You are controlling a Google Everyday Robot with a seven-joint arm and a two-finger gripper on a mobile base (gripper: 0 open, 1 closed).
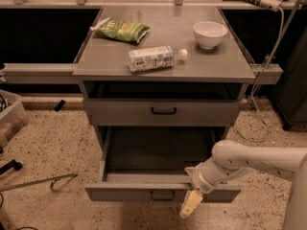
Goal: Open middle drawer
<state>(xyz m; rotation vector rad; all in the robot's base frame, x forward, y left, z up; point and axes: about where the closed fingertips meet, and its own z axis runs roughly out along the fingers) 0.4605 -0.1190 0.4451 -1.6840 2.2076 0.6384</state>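
The middle drawer (pixel 124 192) is the grey one pulled well out of the cabinet, its dark inside showing and its small black loop handle (pixel 162 195) facing me. My gripper (pixel 191 203) hangs on the white arm in front of the drawer's front panel. It is just right of the handle and apart from it, with nothing seen in it. The drawer above (pixel 201 113) is closed, with its own black handle. A lower drawer is hidden under the open one.
On the cabinet top (pixel 216 63) lie a green snack bag (pixel 121 30), a white bottle on its side (pixel 152 58) and a white bowl (pixel 209 34). A metal hook tool (pixel 41 181) lies on the speckled floor at left, beside a clear bin (pixel 10 119).
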